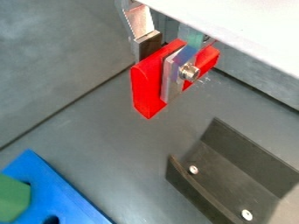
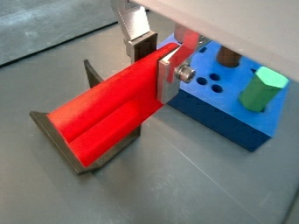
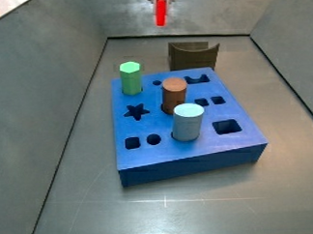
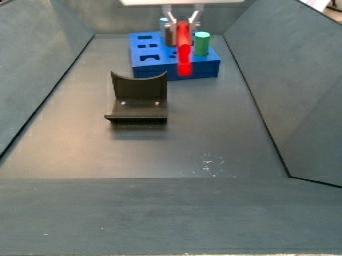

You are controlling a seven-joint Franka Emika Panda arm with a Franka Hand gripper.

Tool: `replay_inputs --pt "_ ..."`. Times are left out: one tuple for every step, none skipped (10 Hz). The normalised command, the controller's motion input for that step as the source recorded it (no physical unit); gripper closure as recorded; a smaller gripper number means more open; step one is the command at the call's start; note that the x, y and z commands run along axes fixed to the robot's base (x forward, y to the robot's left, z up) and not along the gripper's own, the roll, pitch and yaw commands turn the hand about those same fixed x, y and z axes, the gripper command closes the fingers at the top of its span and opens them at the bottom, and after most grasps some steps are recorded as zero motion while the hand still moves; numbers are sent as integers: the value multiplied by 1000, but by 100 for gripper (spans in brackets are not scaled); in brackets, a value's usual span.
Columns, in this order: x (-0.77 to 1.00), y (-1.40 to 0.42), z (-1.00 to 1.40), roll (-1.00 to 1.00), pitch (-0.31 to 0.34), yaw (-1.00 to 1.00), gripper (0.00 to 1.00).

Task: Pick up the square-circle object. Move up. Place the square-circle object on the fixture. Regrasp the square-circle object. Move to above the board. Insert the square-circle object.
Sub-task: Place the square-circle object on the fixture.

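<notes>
The square-circle object [image 1: 152,86] is a bright red elongated peg held level in the air, well above the floor. My gripper [image 1: 163,57] is shut on it near one end, one silver finger on each side. In a side view the red peg [image 3: 160,8] hangs high, behind the far edge of the board [image 3: 186,128]. The fixture [image 3: 192,56], a dark notched bracket, stands on the floor just beyond the board. In a wrist view the peg [image 2: 111,109] overlaps the fixture [image 2: 59,136] below it. In a side view the gripper [image 4: 181,20] holds the peg [image 4: 183,48] in front of the board [image 4: 150,55].
A green hexagonal peg [image 3: 131,77], a brown cylinder [image 3: 174,94] and a pale cylinder [image 3: 187,122] stand in the blue board. Star, square and round holes show in its top. Sloping grey walls enclose the floor on all sides.
</notes>
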Motion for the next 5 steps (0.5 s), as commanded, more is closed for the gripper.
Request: replay_inputs --pt "1000 -29 -84 -45 115 39 100" --pt "1000 -28 -76 -46 121 36 100" --pt "1000 -25 -65 -47 128 33 100" --pt "1000 -23 -59 -47 129 33 100" --pt "919 222 571 -1000 -124 -58 100"
